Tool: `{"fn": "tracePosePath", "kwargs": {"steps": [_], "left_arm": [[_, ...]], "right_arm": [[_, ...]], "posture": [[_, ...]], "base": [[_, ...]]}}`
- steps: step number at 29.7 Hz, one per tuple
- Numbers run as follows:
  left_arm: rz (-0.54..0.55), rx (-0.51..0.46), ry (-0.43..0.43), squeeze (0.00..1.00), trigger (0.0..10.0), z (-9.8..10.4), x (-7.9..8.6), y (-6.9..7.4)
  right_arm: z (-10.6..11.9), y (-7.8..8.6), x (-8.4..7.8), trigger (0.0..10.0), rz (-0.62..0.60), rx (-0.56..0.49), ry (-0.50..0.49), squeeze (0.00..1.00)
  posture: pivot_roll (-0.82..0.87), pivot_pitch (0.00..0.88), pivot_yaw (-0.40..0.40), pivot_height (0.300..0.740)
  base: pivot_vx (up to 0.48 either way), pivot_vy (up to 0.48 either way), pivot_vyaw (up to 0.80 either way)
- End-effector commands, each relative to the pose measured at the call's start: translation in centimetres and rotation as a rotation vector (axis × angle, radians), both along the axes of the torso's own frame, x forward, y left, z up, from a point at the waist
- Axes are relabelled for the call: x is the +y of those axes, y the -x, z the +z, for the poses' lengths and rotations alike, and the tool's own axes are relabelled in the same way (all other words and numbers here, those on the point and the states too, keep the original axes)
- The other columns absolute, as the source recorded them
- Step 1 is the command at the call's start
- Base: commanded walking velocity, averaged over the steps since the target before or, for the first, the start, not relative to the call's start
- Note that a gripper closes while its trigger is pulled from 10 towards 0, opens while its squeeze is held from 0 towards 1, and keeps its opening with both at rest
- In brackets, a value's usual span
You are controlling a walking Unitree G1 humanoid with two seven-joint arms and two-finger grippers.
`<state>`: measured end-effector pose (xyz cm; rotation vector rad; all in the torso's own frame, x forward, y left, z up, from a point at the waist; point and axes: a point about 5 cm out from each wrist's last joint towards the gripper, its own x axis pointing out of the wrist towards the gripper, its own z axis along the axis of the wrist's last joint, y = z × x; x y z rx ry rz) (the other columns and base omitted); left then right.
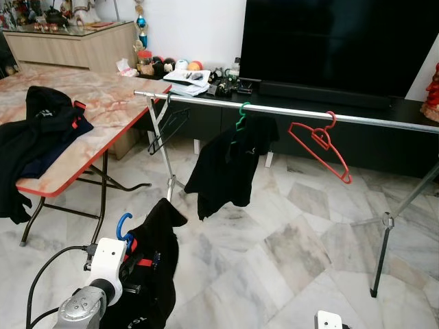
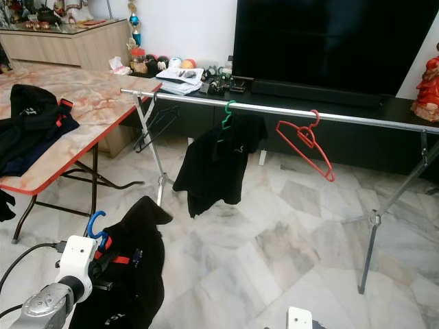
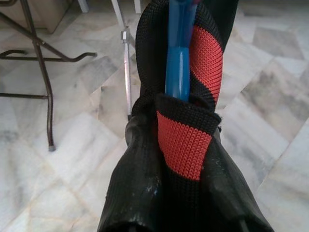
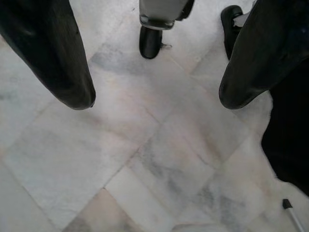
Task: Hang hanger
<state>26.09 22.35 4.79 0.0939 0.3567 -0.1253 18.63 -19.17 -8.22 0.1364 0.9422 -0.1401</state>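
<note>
Nearest, at lower left, the left gripper [image 3: 186, 208] is clamped on a blue hanger [image 1: 123, 226] carrying a black shirt [image 1: 154, 267] with a red-and-black collar. Low at right, the right gripper [image 4: 154, 96] hangs over the marble floor [image 1: 295, 247], fingers apart. Farther off runs the silver rail [image 1: 384, 120], holding a black hanger [image 1: 168, 123], a green hanger [image 1: 242, 115] with a shirt, and a red hanger [image 1: 319, 142]; bare rail lies between them. A table [image 1: 103, 103] edge stands left.
</note>
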Motion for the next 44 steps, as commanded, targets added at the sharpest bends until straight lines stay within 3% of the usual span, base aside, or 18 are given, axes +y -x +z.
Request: {"fn": "tracePosePath", "kwargs": {"steps": [1,24,32,44], "left_arm": [[-0.002,-0.029,0.019,0.00,10.0,0.85,0.00,-0.81],[-0.024,-0.017,0.013,0.00,10.0,0.83,-0.40,-0.48],[-0.027,-0.004,-0.025,0.00,10.0,0.61,-0.22,-0.20],[-0.038,0.000,-0.048,0.00,10.0,0.59,-0.37,-0.17]], "right_arm": [[0.09,-0.29,0.35,10.0,0.003,-0.006,-0.009,0.00],[-0.19,0.26,0.53,10.0,0.025,0.009,-0.034,0.00],[-0.23,0.38,0.36,10.0,0.038,0.013,-0.027,0.00],[-0.09,0.14,0.32,10.0,0.044,0.002,-0.020,0.00]], "posture": [[0.13,0.000,0.015,0.740],[0.14,0.000,0.007,0.740],[0.14,0.000,0.000,0.740],[0.15,0.000,-0.002,0.740]], "base": [[0.326,0.000,0.00],[0.376,0.000,0.00],[0.035,0.000,0.00],[0.000,-0.457,0.00]]}}
